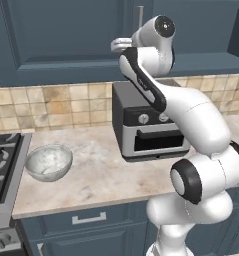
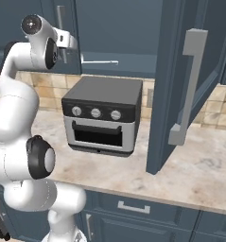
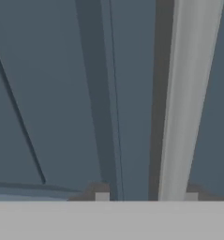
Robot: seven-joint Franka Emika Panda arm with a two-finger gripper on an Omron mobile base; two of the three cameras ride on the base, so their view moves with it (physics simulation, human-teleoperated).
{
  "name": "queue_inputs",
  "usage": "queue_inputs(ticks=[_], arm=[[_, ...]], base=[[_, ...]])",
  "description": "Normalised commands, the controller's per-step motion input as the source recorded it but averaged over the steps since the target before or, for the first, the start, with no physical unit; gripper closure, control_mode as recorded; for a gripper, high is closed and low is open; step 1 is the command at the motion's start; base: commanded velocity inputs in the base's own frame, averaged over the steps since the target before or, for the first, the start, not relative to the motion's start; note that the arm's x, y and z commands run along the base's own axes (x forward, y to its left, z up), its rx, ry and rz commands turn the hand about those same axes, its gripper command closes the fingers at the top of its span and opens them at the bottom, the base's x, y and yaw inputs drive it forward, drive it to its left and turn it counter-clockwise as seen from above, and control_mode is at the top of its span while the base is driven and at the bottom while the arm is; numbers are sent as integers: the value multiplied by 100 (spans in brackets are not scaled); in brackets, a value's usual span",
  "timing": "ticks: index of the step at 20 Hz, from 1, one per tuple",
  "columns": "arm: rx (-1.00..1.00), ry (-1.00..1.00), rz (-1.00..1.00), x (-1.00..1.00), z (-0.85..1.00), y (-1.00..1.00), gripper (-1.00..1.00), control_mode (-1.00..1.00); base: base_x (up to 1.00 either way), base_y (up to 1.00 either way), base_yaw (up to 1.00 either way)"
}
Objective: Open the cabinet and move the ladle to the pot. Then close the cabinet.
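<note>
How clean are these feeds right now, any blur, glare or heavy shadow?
Hand view: soft and blurry up close, the silver handle a pale smear on the cabinet door. Left base view: even light, no glare, faint shadow under the glass bowl. Right base view: sharp; the toaster oven casts a mild shadow.

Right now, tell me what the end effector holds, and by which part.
Nothing firmly yet: the end effector straddles the cabinet door's vertical silver bar handle, fingers on either side, partly closed.

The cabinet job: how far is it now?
Done: the gripper has reached the cabinet, its fingertips either side of the silver handle. In hand: taking hold; grip unconfirmed. Left: open this closed door, move the ladle, close up.
</note>
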Motion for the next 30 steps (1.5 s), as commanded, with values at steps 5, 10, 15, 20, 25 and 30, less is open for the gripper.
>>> queue_inputs(ticks=[5, 10, 15, 20, 25, 30], arm=[[-2, 0, 5, -25, 0, 81, 100, -100], [-2, -3, 6, -84, 0, 77, 100, -100], [-2, -7, 4, -100, 0, 74, 100, -100], [-1, -8, 3, -100, 0, 76, 100, -100], [-1, -4, 2, -100, 0, 83, 100, -100], [0, -1, 2, -99, 0, 76, 100, -100]], base=[[0, 0, 0], [0, 0, 0], [0, 0, 0], [0, 0, 0], [0, 0, 0], [0, 0, 0]])
